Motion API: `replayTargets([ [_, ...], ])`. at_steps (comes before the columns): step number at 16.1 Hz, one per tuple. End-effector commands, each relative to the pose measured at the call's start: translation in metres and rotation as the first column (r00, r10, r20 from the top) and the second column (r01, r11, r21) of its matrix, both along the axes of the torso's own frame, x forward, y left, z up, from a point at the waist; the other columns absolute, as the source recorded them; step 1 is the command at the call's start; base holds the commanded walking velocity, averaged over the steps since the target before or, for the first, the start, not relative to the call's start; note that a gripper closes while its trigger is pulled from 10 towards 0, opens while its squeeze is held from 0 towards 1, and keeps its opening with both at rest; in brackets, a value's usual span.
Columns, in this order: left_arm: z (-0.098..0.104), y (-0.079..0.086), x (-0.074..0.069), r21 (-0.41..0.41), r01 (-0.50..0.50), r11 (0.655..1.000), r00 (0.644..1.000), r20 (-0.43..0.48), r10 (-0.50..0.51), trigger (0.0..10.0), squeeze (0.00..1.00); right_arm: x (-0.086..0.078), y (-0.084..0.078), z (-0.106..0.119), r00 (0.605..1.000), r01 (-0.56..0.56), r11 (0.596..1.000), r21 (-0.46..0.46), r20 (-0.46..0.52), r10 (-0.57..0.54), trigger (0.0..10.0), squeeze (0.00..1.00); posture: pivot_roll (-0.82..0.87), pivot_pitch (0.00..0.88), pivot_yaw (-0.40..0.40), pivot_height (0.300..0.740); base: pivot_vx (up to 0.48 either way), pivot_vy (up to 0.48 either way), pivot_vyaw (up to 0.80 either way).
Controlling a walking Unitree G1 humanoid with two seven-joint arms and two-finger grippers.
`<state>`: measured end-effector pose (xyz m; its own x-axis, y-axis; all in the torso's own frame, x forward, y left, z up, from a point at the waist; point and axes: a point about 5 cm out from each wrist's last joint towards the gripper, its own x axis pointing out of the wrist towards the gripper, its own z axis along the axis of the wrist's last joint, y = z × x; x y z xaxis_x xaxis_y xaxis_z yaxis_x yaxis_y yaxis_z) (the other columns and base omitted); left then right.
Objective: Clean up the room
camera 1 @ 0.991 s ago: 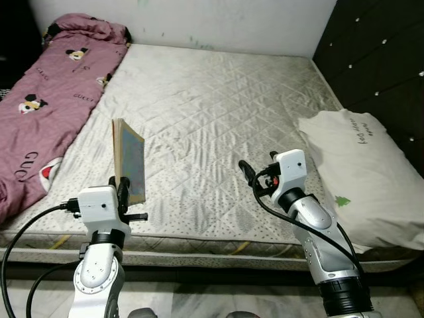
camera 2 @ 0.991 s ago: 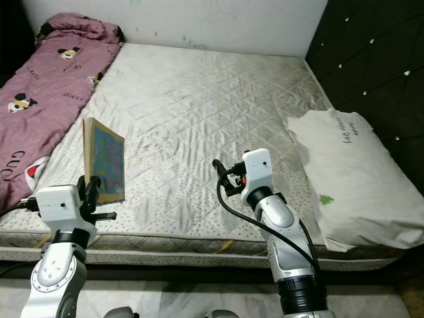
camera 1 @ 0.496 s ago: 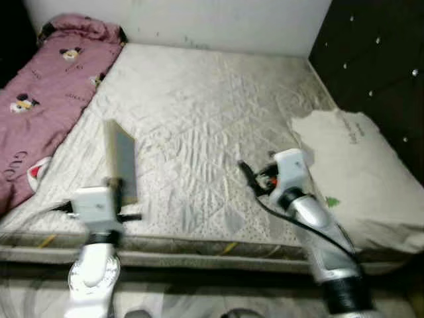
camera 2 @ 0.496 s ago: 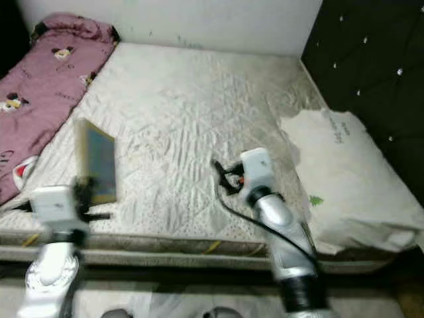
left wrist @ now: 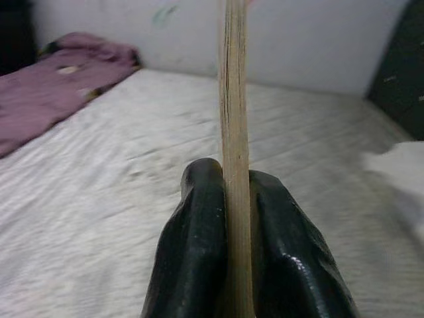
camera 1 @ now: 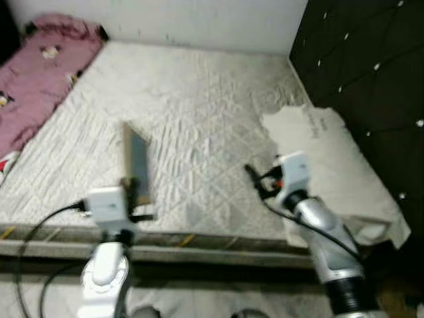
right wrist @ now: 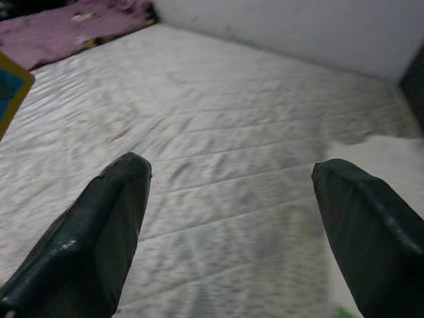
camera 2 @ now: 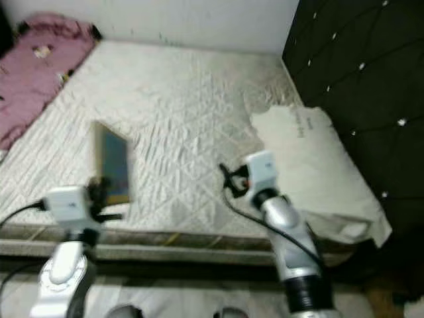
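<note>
A thin book (camera 1: 137, 162) with a bluish cover stands upright above the near edge of the mattress (camera 1: 199, 106). My left gripper (camera 1: 134, 192) is shut on its lower edge. In the left wrist view both black fingers (left wrist: 192, 252) press against the book's pale page edge (left wrist: 233, 119). My right gripper (camera 1: 255, 180) hangs open over the mattress's near right part, beside the white pillow (camera 1: 324, 159); its two fingers (right wrist: 99, 225) are wide apart with nothing between them.
A pink printed quilt (camera 1: 36, 73) lies along the bed's far left side. A dark tufted headboard (camera 1: 364, 73) rises on the right behind the pillow. A white wall (camera 1: 165, 20) bounds the far side. The mattress's front edge (camera 1: 199, 242) is just below my arms.
The whole picture has shifted: the camera turned to the right, so the quilt slid left and the headboard fills more of the right. The left gripper still holds the book upright.
</note>
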<state>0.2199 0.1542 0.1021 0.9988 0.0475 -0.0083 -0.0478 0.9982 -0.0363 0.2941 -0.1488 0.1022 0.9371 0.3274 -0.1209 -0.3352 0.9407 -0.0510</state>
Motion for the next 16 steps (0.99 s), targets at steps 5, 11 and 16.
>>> replayTargets([
  [5,0.0120,0.0105,0.0025,0.010,-0.046,0.999,0.997,0.064,0.046,10.0,0.00,0.0039,0.0061,0.0044,1.000,-0.016,1.000,0.008,0.014,0.016,10.0,0.00,-0.05,0.025,-0.064,0.740,0.000,-0.172,0.00],
  [11,0.0147,0.0063,0.0017,-0.013,0.002,1.000,0.996,0.090,-0.001,10.0,0.00,0.0038,0.0062,0.0048,1.000,-0.020,1.000,0.005,0.016,0.019,10.0,0.00,-0.05,0.025,-0.065,0.740,0.041,0.000,0.00],
  [16,0.0148,0.0059,0.0016,-0.015,0.013,1.000,0.996,0.093,-0.011,10.0,0.00,0.0039,0.0064,0.0047,1.000,-0.019,1.000,0.006,0.016,0.019,10.0,0.00,-0.06,0.025,-0.064,0.740,0.296,0.000,0.00],
])
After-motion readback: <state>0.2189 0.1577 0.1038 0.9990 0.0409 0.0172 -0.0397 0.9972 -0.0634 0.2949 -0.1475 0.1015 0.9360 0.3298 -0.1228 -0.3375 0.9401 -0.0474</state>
